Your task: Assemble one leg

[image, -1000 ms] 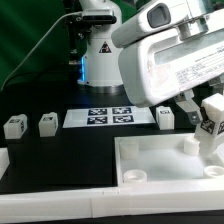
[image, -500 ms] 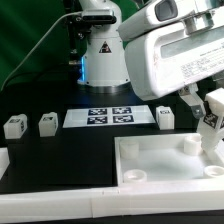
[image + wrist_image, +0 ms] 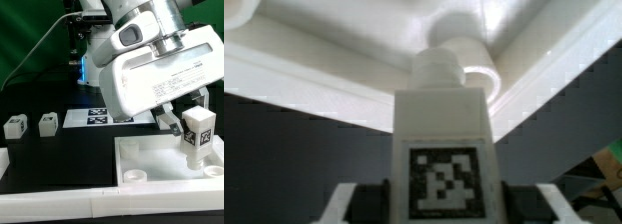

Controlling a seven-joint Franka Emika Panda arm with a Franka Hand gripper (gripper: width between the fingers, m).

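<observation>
My gripper point(image 3: 190, 125) is shut on a leg point(image 3: 194, 138), a small white post with a black-and-white tag on its side, and holds it upright over the large white tray point(image 3: 150, 150) near a far corner socket. In the wrist view the leg point(image 3: 445, 150) stands between my fingers point(image 3: 352, 205), pointing at the tray's round corner socket point(image 3: 445, 62). Two more tagged legs point(image 3: 14, 126) point(image 3: 47, 123) lie on the black table at the exterior view's left. The leg's lower end sits close above the tray floor; contact cannot be told.
The marker board point(image 3: 100, 117) lies flat behind the tray, partly hidden by my arm. The tray has a near corner socket point(image 3: 135, 176) and raised walls. A white part point(image 3: 3, 160) lies at the exterior view's left edge. The robot base stands behind.
My gripper has swung toward the exterior view's left and turned, carrying the leg from the tray's right edge to above its far corner area. The leg that lay by the marker board is now partly hidden.
</observation>
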